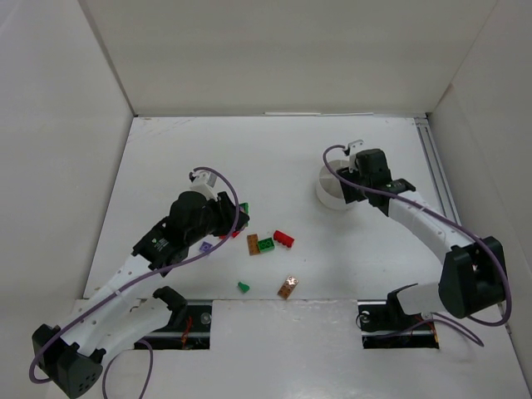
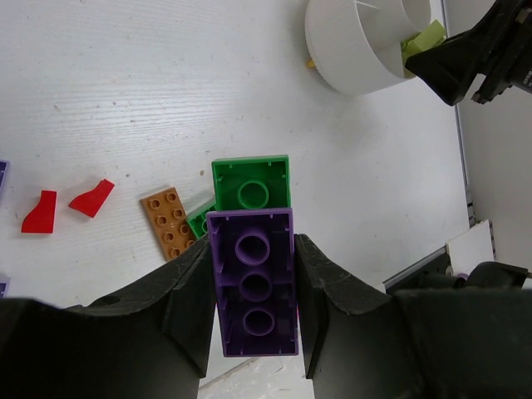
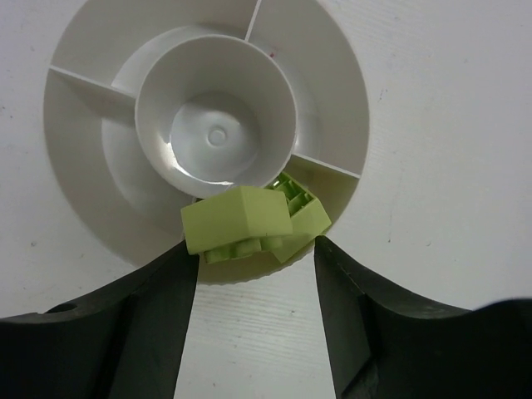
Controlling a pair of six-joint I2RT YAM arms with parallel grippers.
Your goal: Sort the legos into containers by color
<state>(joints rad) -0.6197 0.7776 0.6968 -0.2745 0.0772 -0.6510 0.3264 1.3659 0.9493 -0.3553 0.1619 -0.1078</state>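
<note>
Sorting looks barely begun, judging by how things lie: the white surface (image 1: 166, 158) carries nearly all the legos loose, well apart from the round white dish (image 3: 332, 100) at the far right. The right arm (image 1: 424, 220) reaches over that dish, and the right fingers (image 3: 158, 316) are spread, pinching nothing, one on either side of a pale yellow-green brick (image 3: 237, 218) that sits tilted at the rim of the nearest wedge. A second brick of the same colour (image 3: 303, 214) lies touching it in that wedge; the other wedges in view and the central hub hold nothing. The left arm (image 1: 125, 283) is over the middle cluster, and the left fingers (image 2: 187, 299) are pinching a purple brick (image 2: 253, 287) by its long sides; whether it is lifted clear I cannot tell. Just beyond it lies a green brick (image 2: 251, 184), beside an orange plate (image 2: 169, 223) and two red wedges (image 2: 91, 198). Nearer the arms' bases sit a red brick (image 1: 283, 239), a brown brick (image 1: 288, 287), a small green piece (image 1: 243, 287) and a small purple piece (image 1: 205, 246). All of these remain to be sorted. The right arm stands in the way of an approach to the dish from the right.
</note>
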